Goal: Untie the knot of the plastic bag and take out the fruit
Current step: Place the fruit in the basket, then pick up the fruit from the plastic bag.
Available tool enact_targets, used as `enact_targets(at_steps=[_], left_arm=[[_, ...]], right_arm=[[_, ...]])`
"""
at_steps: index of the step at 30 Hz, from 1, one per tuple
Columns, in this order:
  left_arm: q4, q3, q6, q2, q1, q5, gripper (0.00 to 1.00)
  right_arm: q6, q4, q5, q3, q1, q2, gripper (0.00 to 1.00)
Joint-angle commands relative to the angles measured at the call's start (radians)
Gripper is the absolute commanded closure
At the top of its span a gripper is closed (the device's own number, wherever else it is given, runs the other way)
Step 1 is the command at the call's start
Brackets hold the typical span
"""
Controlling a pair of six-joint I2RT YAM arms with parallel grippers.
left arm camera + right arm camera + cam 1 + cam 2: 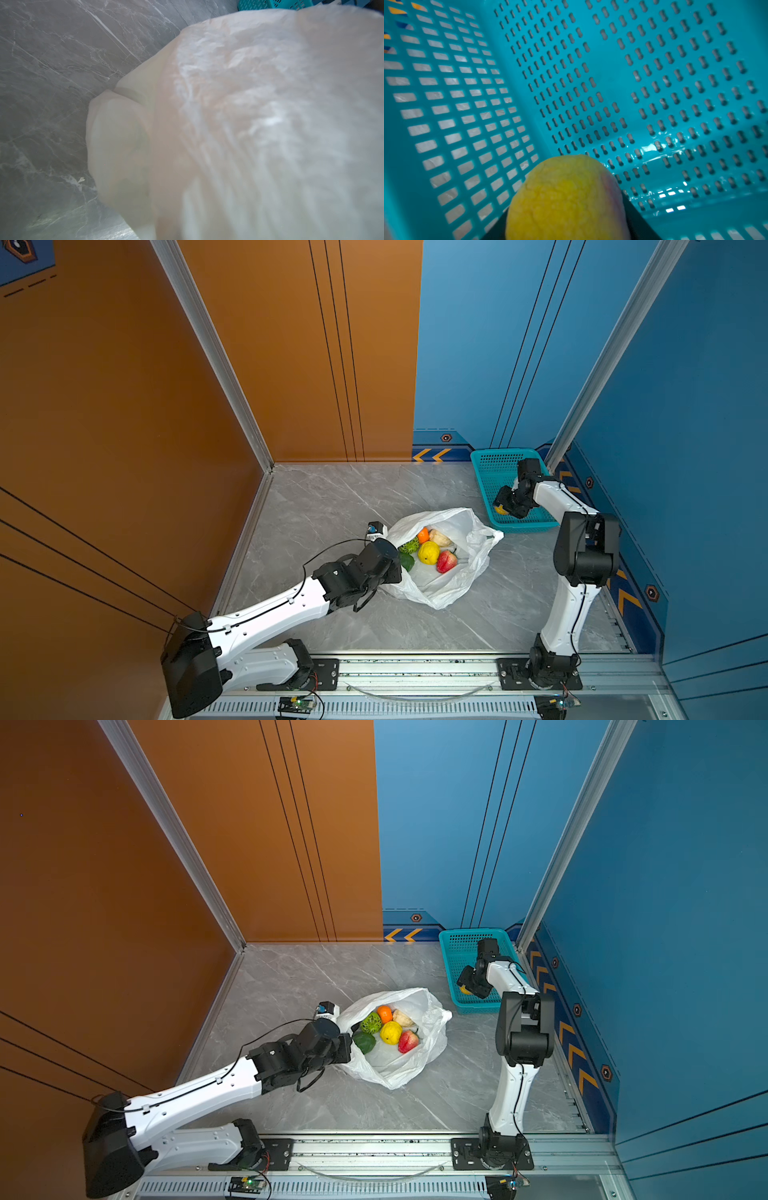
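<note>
Left gripper [394, 572] clamped on bag [453, 589] rim; other fruit [428, 552] just beyond its tips, inside bag. Yellow fruit [566, 199] between right gripper [502, 506] jaws, within basket [633, 62]; gripped or released: cannot tell.

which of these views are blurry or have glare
Left wrist: the plastic bag fills the frame, soft and hazy; the table is sharper. Right wrist: the yellow fruit is blurred up close, glare streaks on the basket. Both top views: sharp.

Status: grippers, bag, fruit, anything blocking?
Left gripper shut on plastic bag rim, bag open. Right gripper in teal basket, yellow fruit between jaws, grip unclear. Six fruit visible in bag. Nothing blocking.
</note>
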Motion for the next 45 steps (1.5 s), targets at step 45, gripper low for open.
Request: enact_targets(at_steps=[45], left_arm=[[0.026,0.045,0.041,-0.040,-0.017,-0.008,1.00]], right_arm=[[0.062,-0.379,0.175,-0.082,0.845,-0.725,0.00]])
